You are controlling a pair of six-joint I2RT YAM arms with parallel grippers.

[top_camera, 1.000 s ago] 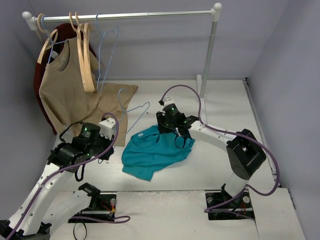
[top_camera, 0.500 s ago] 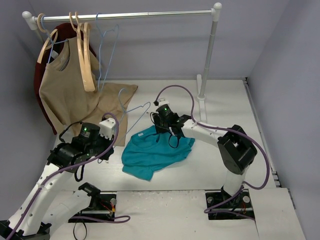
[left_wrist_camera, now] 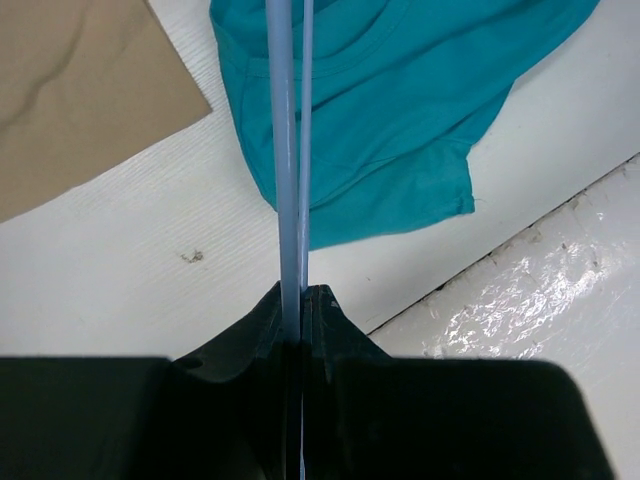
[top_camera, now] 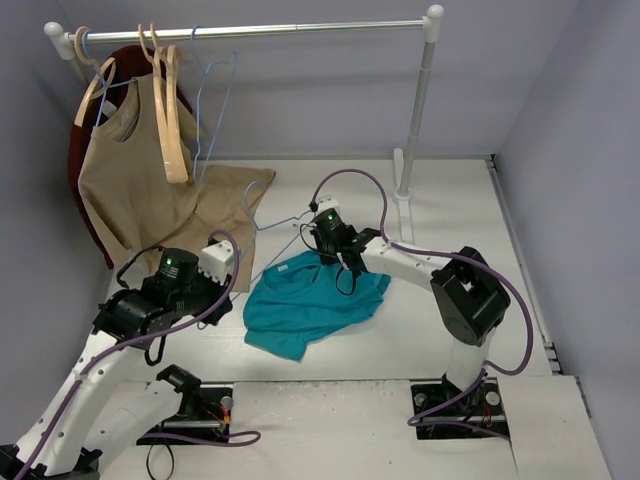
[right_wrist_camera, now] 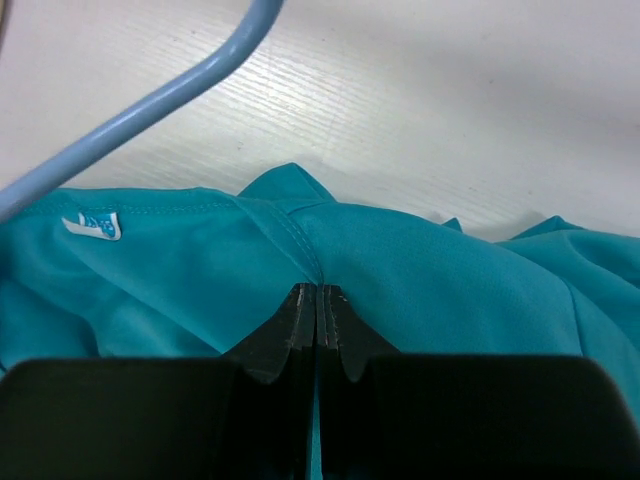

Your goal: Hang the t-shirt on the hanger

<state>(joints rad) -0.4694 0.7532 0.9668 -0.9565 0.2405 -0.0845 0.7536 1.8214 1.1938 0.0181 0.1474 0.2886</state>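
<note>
The teal short-sleeved cloth t-shirt [top_camera: 305, 300] lies crumpled on the white counter [top_camera: 460, 210]. The right hand [right_wrist_camera: 317, 292], fingers pressed together, pinches a fold at the shirt's far edge, near the label. The left hand [left_wrist_camera: 300, 300] pinches the thin light-blue wire hanger [left_wrist_camera: 285, 140], whose wires pass over the shirt. The hanger's outline is faint from above, and its far end is cut off in the left wrist view.

Right gripper [top_camera: 323, 251] shifted left along t-shirt [top_camera: 310, 305] collar; hanger [left_wrist_camera: 285, 200] hook nearer it.
</note>
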